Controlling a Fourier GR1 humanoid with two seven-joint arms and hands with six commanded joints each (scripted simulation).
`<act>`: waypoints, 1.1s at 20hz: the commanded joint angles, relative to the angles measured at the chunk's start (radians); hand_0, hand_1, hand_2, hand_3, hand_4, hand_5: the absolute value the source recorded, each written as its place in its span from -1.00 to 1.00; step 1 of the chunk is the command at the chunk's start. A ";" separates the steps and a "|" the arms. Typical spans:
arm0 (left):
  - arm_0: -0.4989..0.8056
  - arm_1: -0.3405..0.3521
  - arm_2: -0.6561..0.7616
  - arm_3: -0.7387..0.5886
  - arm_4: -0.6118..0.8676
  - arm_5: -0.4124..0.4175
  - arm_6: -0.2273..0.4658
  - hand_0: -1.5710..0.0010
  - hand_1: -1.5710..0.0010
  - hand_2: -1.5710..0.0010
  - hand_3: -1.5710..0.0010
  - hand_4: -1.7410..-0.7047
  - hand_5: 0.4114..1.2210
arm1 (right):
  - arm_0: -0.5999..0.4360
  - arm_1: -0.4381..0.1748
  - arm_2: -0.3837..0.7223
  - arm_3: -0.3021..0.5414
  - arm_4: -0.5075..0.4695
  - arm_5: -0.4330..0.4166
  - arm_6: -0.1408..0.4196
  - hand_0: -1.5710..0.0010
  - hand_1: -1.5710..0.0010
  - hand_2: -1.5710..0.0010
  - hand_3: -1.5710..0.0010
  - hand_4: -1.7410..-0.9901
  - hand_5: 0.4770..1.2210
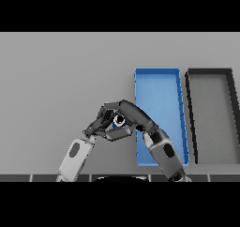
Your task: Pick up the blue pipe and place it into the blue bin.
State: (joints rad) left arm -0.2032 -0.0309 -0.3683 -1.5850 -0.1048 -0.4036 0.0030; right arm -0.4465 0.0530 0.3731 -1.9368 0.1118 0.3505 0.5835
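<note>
The blue pipe [118, 122] shows only as a small blue piece with a pale round end, just left of the blue bin [159, 87]. My right hand [127, 112] reaches in from the lower right, and its fingers and thumb curl around the pipe, hiding most of it. My left hand [95, 126] comes up from the lower left and sits close against the right hand, with fingers curled at the pipe. The blue bin is a long tray lying lengthwise away from me, and my right forearm crosses its near end.
A long black bin [213, 109] lies alongside the blue bin on its right. The grey table [61, 76] stretches to the left and far side.
</note>
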 commanded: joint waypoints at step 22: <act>-0.019 0.030 0.014 -0.012 -0.049 -0.050 -0.033 0.39 0.44 0.46 0.51 0.17 0.78 | 0.005 0.002 0.076 0.024 -0.001 -0.152 -0.049 -0.99 -0.99 -0.99 -0.99 -0.99 0.98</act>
State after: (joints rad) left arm -0.2228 -0.0005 -0.3543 -1.5968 -0.1554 -0.4559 -0.0349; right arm -0.4420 0.0547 0.4489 -1.9129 0.1095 0.1988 0.5361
